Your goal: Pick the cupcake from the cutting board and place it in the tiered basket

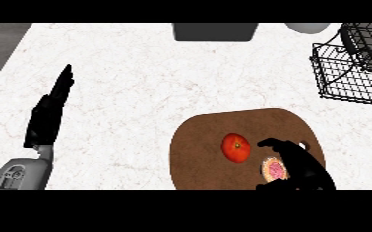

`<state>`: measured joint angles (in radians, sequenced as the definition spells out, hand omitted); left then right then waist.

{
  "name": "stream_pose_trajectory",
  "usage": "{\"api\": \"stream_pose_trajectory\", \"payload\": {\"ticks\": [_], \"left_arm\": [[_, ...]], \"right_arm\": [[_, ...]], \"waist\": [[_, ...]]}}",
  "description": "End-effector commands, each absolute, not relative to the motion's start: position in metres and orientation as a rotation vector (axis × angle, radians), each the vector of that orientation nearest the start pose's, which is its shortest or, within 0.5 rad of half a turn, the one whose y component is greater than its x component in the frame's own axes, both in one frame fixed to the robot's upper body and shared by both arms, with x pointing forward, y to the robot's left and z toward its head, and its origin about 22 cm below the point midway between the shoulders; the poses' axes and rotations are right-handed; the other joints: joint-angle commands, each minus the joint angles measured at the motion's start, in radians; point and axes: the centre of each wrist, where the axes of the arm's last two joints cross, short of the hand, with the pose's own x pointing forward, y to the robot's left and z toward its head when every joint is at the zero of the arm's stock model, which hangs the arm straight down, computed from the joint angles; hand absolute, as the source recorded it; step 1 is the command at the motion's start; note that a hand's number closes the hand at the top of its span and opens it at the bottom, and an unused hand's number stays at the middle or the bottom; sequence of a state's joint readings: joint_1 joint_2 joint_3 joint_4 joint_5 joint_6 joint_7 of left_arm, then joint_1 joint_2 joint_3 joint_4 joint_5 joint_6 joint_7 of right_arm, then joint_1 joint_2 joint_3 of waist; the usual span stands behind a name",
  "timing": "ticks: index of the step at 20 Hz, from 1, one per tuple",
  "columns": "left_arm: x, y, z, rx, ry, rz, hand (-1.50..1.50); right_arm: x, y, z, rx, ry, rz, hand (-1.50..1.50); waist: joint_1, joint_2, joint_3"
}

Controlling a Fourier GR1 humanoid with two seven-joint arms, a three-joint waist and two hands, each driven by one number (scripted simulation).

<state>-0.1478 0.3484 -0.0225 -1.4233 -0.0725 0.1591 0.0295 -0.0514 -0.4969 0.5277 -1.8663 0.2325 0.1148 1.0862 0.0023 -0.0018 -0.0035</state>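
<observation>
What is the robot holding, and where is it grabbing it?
The right hand curls round the sides of the cupcake, on the cutting board. The left hand holds nothing.

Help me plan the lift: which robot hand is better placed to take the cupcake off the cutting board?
Right. The right robot hand sits over the cutting board, fingers curling round the cupcake, nearer the tiered basket. The left robot hand rests open at the far left, off the board.

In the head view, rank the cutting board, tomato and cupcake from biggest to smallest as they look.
1. cutting board
2. tomato
3. cupcake, though the right robot hand covers part of it, so its place is unsure.
</observation>
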Motion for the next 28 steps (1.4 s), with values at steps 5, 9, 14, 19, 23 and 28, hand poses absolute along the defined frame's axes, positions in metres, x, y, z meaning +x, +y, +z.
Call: {"api": "stream_pose_trajectory", "payload": {"ticks": [5,9,14,19,23,28], "left_arm": [[0.287,0.288,0.029,0.436,-1.549,-0.238,0.00],[0.276,0.287,0.032,0.435,-1.540,-0.228,0.00],[0.282,0.301,0.037,0.441,-1.543,-0.226,0.00],[0.283,0.306,0.031,0.411,-1.541,-0.231,0.00],[0.285,0.294,0.033,0.460,-1.535,-0.222,0.00],[0.278,0.293,0.023,0.444,-1.522,-0.222,0.00]], "right_arm": [[0.199,-0.176,0.048,-0.569,-0.647,1.056,1.50],[0.223,-0.178,0.057,-0.483,-0.696,0.881,1.50],[0.232,-0.166,0.071,-0.539,-0.822,0.878,1.50],[0.281,-0.144,0.074,-0.670,-0.984,0.985,1.50],[0.278,-0.151,0.109,-0.700,-1.201,0.776,1.50],[0.280,-0.152,0.168,-0.834,-1.440,0.516,1.50]], "waist": [[-0.004,0.001,0.003],[0.002,0.002,0.003],[0.001,0.002,0.003],[0.013,0.005,0.003],[-0.006,0.001,0.004],[-0.009,-0.003,0.003]]}}
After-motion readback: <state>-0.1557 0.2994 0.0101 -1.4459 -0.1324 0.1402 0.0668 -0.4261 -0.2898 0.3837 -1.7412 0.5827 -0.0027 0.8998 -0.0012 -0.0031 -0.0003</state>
